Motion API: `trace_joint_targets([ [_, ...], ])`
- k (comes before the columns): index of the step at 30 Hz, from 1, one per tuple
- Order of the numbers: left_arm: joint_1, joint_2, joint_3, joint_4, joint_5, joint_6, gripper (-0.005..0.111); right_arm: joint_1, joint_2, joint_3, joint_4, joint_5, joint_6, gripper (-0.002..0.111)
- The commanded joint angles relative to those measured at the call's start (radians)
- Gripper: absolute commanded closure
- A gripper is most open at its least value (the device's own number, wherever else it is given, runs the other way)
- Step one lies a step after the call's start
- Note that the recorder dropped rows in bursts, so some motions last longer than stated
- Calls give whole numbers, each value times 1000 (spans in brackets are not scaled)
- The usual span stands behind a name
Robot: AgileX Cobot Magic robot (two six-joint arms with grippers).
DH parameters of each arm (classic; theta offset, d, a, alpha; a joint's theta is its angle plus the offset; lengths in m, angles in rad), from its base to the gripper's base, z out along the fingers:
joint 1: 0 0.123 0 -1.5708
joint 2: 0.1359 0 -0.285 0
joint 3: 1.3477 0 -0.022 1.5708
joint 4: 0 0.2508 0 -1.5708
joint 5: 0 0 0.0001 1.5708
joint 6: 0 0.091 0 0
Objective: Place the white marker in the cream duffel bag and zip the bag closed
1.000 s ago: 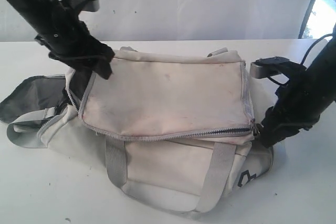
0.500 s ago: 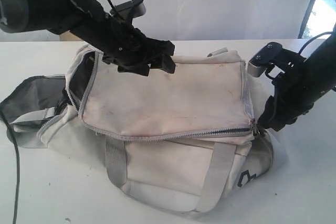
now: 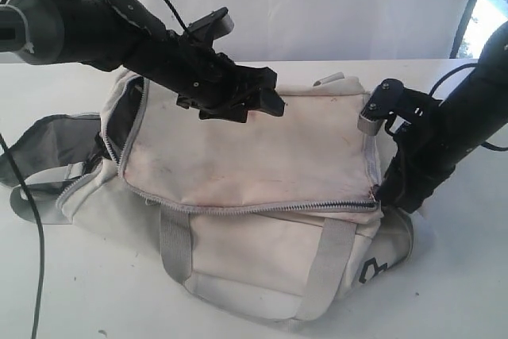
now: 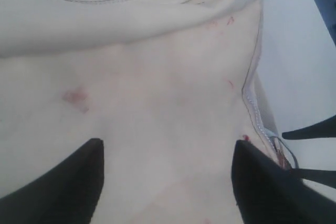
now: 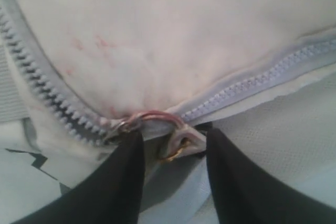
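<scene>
Scene: a cream duffel bag (image 3: 246, 156) lies on a white bench (image 3: 79, 291), with one black robot arm at each end
Bag: soft off-white fabric with faint pink stains; two grey webbing handles (image 3: 175, 244) hang down its near side
Top flap: lies flat over the main compartment, and its grey zip (image 3: 270, 206) is open along the near edge as far as the right corner
Left end of bag: the flap gapes there and shows dark grey lining (image 3: 123, 121); nothing can be made out inside the gap
White marker: not to be seen in any view; whether it lies under the flap cannot be told
Left gripper (image 4: 169, 142): hovers over the far part of the top flap, clear of the fabric, fingers (image 4: 68, 182) spread wide with only stained cloth showing between them
Right gripper (image 5: 174, 135): down at the bag's right near corner where the zip turns, fingers (image 5: 115, 182) closing on the zip pull (image 5: 178, 141); the metal ring and tab sit between the tips
Zip at that corner: open teeth run off to one side of the pull, a closed run to the other
</scene>
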Motion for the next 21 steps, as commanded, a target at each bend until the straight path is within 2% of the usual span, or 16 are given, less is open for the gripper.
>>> trace_joint_targets([
  [1,-3,-6,-7,-14,7,52,32,2,20,3,10,21,-12,72],
  [10,-3,26,-7,-11,15,48,32,2,19,9,14,32,-8,74],
  [12,-3,29,-7,-11,15,50,32,2,19,9,14,32,-8,83],
  [15,-3,29,-7,-11,6,70,32,2,19,9,52,59,-1,106],
  [21,-3,43,-7,-9,-31,70,32,2,-12,7,69,173,199,108],
])
